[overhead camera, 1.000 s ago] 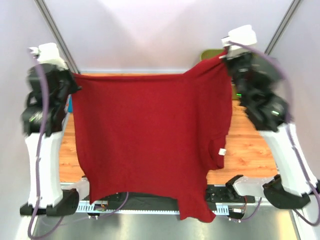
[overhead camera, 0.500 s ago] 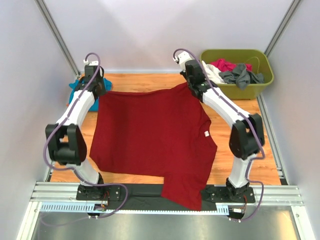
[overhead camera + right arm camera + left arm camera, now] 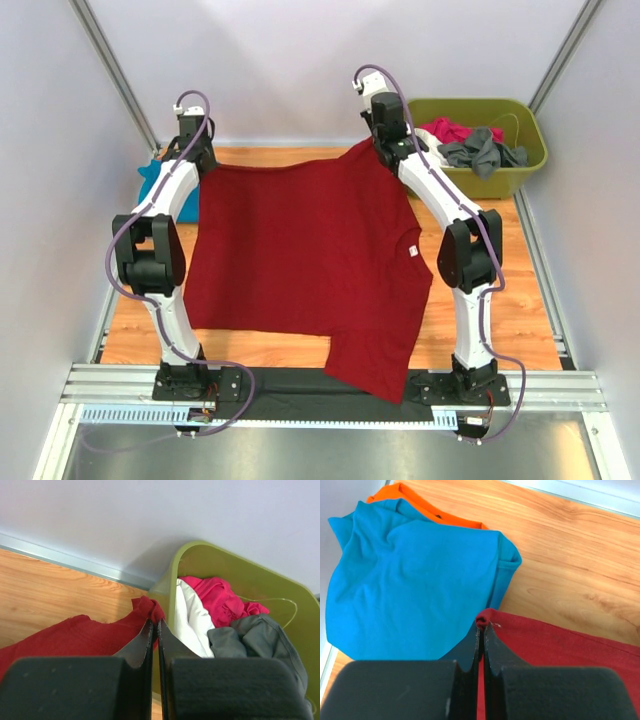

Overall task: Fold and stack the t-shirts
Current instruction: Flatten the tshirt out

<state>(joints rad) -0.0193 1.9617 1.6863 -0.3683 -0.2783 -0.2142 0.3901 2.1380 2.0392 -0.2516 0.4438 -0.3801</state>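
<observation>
A wooden table [image 3: 500, 310] stands between pale walls, with a metal rail [image 3: 560, 385] along its near edge where the two arms are bolted. The dark red shirt [image 3: 300, 260] lies spread over most of the table. One part of it hangs past the near edge, right of the middle, over the rail. Its small white label [image 3: 411, 253] shows near the shirt's right side, about halfway up the table.

The shirt's far edge runs in a nearly straight line between the two grippers. The left gripper [image 3: 480, 627] is clamped on the shirt's far-left corner, with a small fold of red cloth pinched between its closed fingertips. The right gripper [image 3: 154, 625] is clamped the same way on the far-right corner, which bunches just beyond its tips.

At the table's far-left corner, just beside the left gripper, lies the teal-blue shirt [image 3: 410, 575], folded on top of an orange garment [image 3: 445, 517]. At the far-right corner stands a green bin [image 3: 470, 103] holding a pink garment [image 3: 450, 130], a white garment [image 3: 192, 612] and a dark grey garment [image 3: 480, 150].
</observation>
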